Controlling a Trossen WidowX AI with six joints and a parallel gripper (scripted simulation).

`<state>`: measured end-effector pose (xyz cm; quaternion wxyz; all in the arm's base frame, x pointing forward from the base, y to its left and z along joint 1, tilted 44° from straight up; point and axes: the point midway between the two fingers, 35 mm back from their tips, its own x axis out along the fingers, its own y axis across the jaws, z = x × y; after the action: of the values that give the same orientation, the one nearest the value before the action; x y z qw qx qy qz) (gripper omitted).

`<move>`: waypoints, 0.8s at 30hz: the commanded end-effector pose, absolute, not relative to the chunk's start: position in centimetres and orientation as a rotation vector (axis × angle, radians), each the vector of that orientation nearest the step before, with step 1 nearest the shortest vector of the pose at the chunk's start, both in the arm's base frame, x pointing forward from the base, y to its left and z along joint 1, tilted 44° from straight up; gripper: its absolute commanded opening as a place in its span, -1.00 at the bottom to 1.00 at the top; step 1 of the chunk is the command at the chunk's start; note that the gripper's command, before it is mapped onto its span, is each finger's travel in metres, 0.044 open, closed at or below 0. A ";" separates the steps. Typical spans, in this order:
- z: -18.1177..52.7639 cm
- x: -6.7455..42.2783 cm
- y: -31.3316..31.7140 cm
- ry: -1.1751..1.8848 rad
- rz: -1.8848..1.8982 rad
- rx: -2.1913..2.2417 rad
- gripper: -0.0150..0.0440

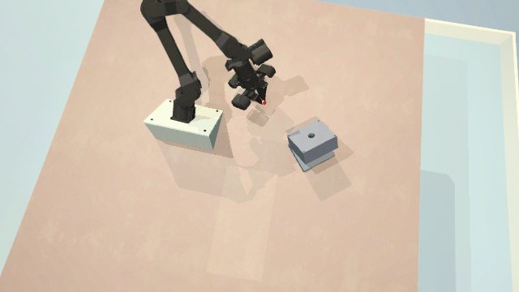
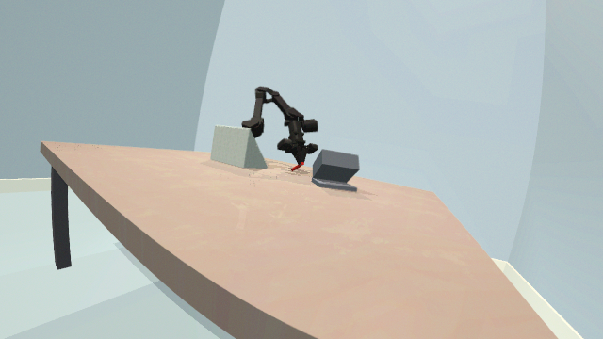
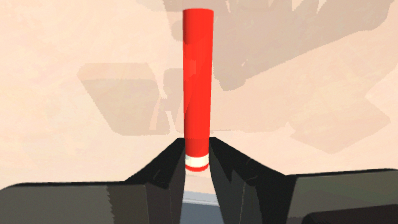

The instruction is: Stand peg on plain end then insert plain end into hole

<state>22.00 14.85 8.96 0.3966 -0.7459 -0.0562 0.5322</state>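
The sloped panel (image 1: 312, 143) sits on the table (image 1: 122, 227), its hole (image 1: 311, 135) holding nothing. The gripper (image 3: 198, 159) is closed narrowly on the red peg (image 3: 198, 85), pinching it at the white band (image 3: 196, 162). In the wrist view the peg juts from the fingers toward 12 o'clock; the panel lies at the gripper's 4 o'clock in the top view.

From my station: one pinkish-tan table (image 2: 292, 235) with mottled top and dark leg (image 2: 60, 221); pale blue-grey curved walls (image 2: 424, 71); pale floor (image 1: 450, 162) edged by cream border (image 1: 508, 122); soft diffuse light.
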 end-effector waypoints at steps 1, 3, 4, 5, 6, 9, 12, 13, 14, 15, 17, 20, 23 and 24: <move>8.8 21.7 14.7 -0.118 1.323 -1.907 -0.32; 8.9 21.6 14.7 -0.110 1.306 -1.918 -0.32; 9.0 21.5 14.7 -0.105 1.297 -1.923 -0.32; 9.0 21.5 14.7 -0.101 1.289 -1.928 -0.32; 9.0 21.4 14.7 -0.097 1.280 -1.934 -0.32; 9.2 21.2 14.7 -0.083 1.255 -1.949 -0.32; 9.3 21.1 14.6 -0.070 1.229 -1.965 -0.32; 9.3 21.0 14.6 -0.066 1.220 -1.970 -0.32; 9.3 21.0 14.6 -0.062 1.212 -1.975 -0.32; 9.4 20.9 14.6 -0.057 1.203 -1.980 -0.32; 9.5 20.8 14.6 -0.048 1.186 -1.990 -0.32; 9.6 20.6 14.6 -0.035 1.160 -2.005 -0.32; 9.7 20.4 14.6 -0.022 1.133 -2.019 -0.32; 9.7 20.4 14.6 -0.018 1.125 -2.024 -0.32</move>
<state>20.65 14.71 9.91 0.4012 -0.7964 -0.0148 0.4523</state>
